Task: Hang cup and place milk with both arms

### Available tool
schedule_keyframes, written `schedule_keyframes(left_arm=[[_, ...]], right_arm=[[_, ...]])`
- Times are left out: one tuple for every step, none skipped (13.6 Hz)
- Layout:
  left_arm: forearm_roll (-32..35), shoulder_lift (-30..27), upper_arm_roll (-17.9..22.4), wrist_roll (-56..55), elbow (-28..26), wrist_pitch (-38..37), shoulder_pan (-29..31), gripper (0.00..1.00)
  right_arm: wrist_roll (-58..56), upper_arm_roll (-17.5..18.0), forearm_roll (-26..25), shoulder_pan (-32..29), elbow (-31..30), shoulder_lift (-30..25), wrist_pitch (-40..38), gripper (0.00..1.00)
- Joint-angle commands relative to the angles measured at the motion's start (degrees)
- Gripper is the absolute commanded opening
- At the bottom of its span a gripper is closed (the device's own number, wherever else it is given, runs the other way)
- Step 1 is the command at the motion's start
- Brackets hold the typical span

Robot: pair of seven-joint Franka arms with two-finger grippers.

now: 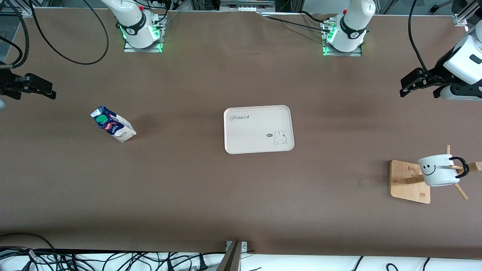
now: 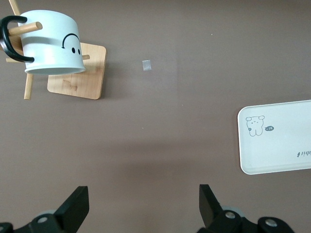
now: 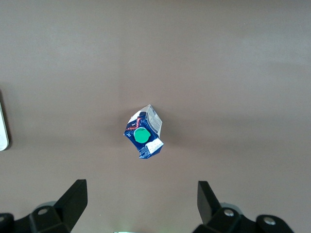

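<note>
The white cup (image 1: 438,170) with a black smiley face hangs by its black handle on a peg of the wooden rack (image 1: 404,180) at the left arm's end of the table. It also shows in the left wrist view (image 2: 51,43) with the rack (image 2: 82,80). The blue and white milk (image 1: 113,124) with its green cap stands on the table at the right arm's end, and it shows in the right wrist view (image 3: 144,132). My left gripper (image 1: 406,87) is open and empty, up over bare table (image 2: 144,199). My right gripper (image 1: 51,90) is open and empty above the table (image 3: 142,196).
A white tray (image 1: 258,130) with a rabbit drawing lies empty in the middle of the table; it also shows in the left wrist view (image 2: 282,141). A small pale patch (image 2: 146,65) marks the table between tray and rack. Cables run along the table's front edge.
</note>
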Motion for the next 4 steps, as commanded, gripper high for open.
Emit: schedule_keyframes(left_arm=[[0.4,0.8,0.0,0.9,2.0,-1.2,-0.1,1.0],[0.4,0.8,0.0,0.9,2.0,-1.2,-0.1,1.0],[0.4,0.8,0.0,0.9,2.0,-1.2,-0.1,1.0],[0.4,0.8,0.0,0.9,2.0,-1.2,-0.1,1.0]], right_arm=[[-0.1,-0.1,1.1,-0.4,-0.2,-0.2,0.5,1.0],[-0.2,-0.1,1.1,-0.4,-0.1,-0.2,0.5,1.0],[-0.2,-0.1,1.0,-0.4,-0.1,-0.2,0.5,1.0],[-0.3,-0.1,1.1,-0.4,-0.1,-0.2,0.5,1.0]])
